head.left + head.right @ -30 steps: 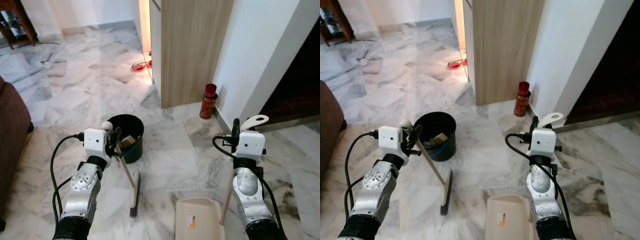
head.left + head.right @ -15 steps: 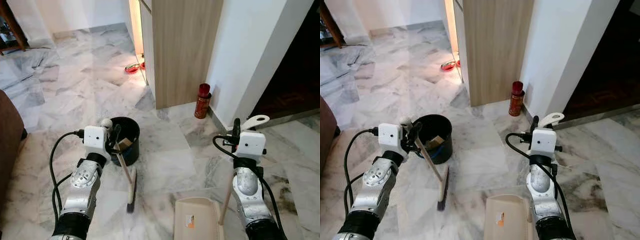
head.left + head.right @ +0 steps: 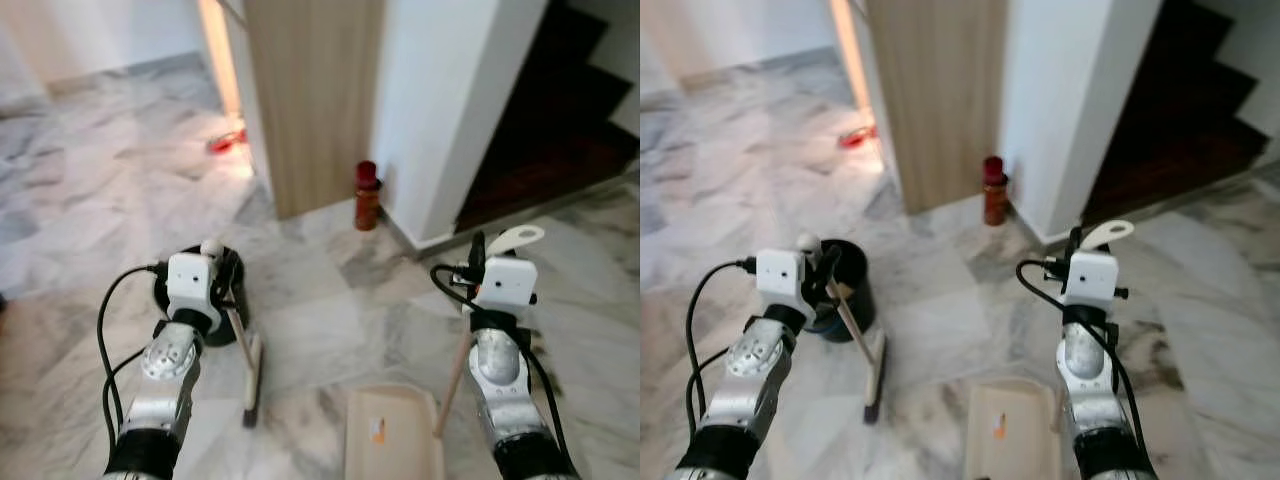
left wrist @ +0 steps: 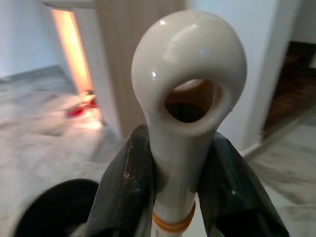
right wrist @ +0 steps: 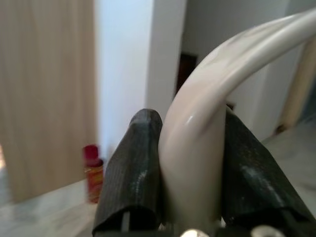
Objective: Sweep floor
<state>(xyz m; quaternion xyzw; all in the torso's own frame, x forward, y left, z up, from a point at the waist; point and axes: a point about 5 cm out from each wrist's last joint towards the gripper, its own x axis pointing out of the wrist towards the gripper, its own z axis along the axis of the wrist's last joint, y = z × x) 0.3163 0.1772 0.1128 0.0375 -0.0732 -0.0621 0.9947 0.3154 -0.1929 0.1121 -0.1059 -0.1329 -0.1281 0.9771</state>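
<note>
My left gripper (image 3: 226, 283) is shut on the cream handle of a small broom (image 3: 243, 345); its brush head (image 3: 251, 385) rests on the marble floor. In the left wrist view the black fingers (image 4: 123, 192) clamp the broom handle (image 4: 185, 98) just under its looped end. My right gripper (image 3: 477, 262) is shut on the curved cream handle (image 3: 510, 238) of a beige dustpan (image 3: 392, 440), whose pan lies on the floor between my arms. In the right wrist view the dustpan handle (image 5: 207, 133) sits between the black fingers (image 5: 136, 173).
A black bucket (image 3: 195, 305) stands on the floor behind my left gripper. A red spray can (image 3: 367, 196) stands by the white wall corner, next to a wooden cabinet (image 3: 310, 100). Dark stairs (image 3: 565, 120) rise at the right. A red bowl (image 3: 226, 143) lies beyond the cabinet.
The camera has turned right: the cabinet, can and bucket slid leftward in view and dark stairs appeared. Both grippers keep their hold on the broom and dustpan.
</note>
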